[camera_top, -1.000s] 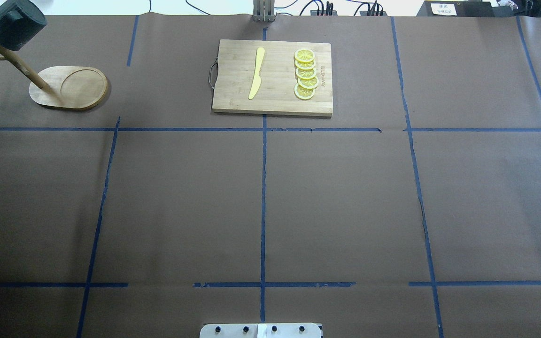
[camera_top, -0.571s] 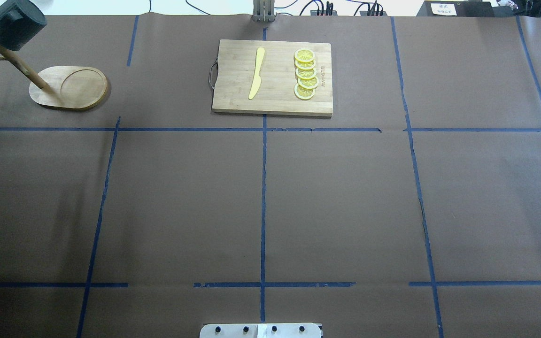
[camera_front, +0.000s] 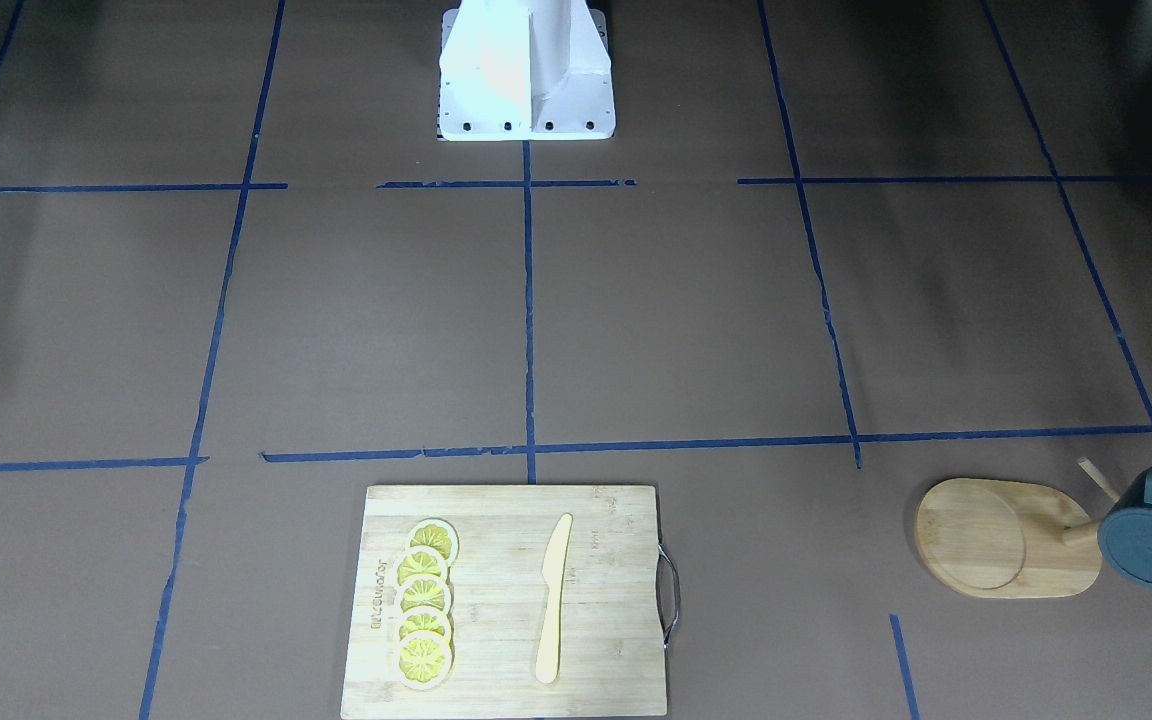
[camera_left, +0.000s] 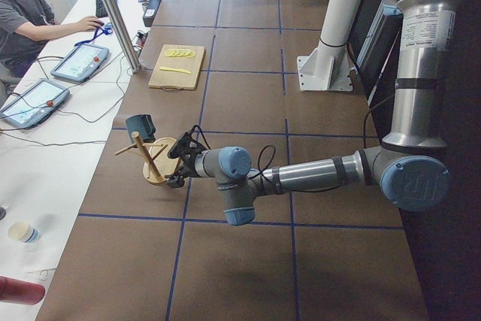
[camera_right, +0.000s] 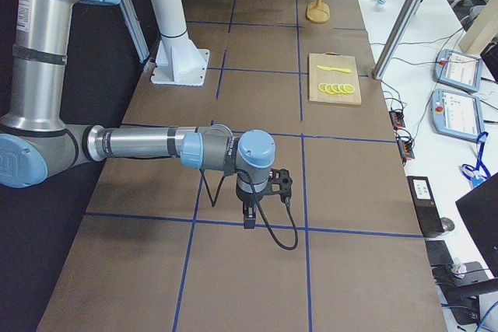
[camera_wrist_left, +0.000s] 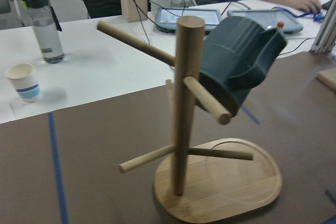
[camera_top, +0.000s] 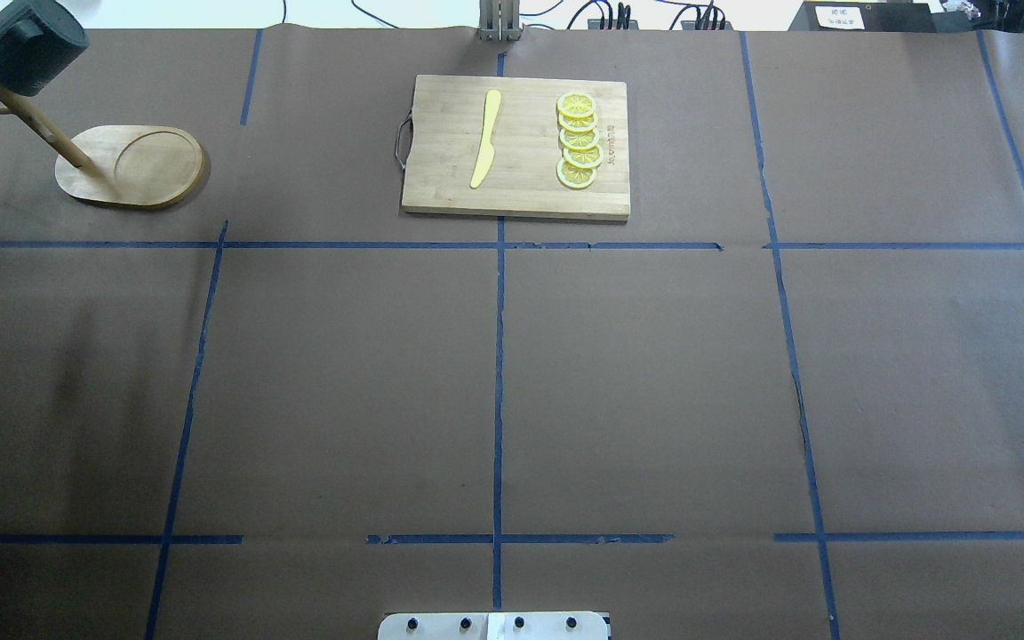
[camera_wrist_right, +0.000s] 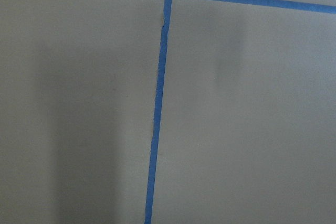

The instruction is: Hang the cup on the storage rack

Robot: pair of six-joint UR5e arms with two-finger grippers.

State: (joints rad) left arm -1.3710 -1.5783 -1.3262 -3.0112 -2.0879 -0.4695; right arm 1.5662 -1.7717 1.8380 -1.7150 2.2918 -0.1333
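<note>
Brown-papered bench [camera_top: 654, 373]: you've got the cup [camera_wrist_left: 233, 59], dark blue-grey, ribbed, angular handle, tilted on an upper peg of the storage rack [camera_wrist_left: 182, 108] at the far left corner, left gripper [camera_left: 180, 162] just beside the rack, right gripper [camera_right: 247, 217] toward the right end, both grippers open.

Your left arm [camera_left: 316, 174] was stretched out low and almost level, the left gripper [camera_left: 178, 165] at its far end; its jaws stood open. Your right arm [camera_right: 148, 144] reached out likewise, wrist [camera_right: 255, 153] bent, right gripper [camera_right: 249, 214] pointing down, jaws open.
</note>
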